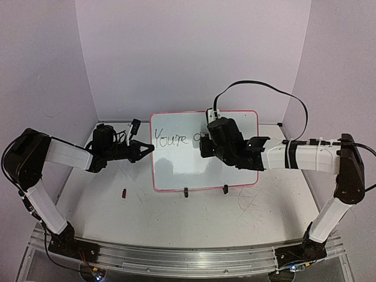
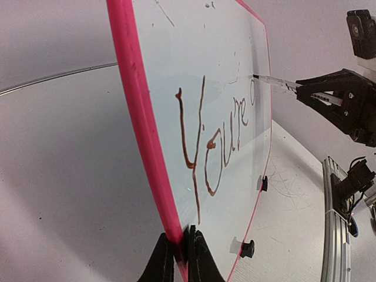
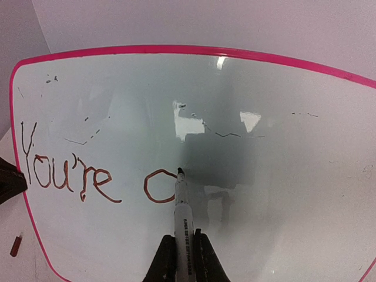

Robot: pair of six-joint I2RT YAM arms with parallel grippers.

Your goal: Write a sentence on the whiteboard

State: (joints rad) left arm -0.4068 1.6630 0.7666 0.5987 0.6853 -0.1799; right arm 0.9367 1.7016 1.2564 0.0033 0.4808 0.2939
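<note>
The whiteboard (image 1: 176, 167) with a pink frame stands tilted on the table, on two black clip feet. The sentence (image 1: 171, 139) so reads "You're" plus a round open letter, in dark marker (image 3: 64, 176). My left gripper (image 1: 150, 148) is shut on the board's left edge (image 2: 179, 235). My right gripper (image 1: 205, 144) is shut on a white marker (image 3: 182, 205). The marker tip touches the board at the right side of the round letter. From the left wrist view the marker (image 2: 276, 82) meets the board (image 2: 235, 53) near its top.
A small dark marker cap (image 1: 124, 192) lies on the scratched tabletop left of the board's front. The clip feet (image 1: 186, 191) stick out at the board's near edge. Walls close the back and sides. A black cable (image 1: 264, 85) loops above the right arm.
</note>
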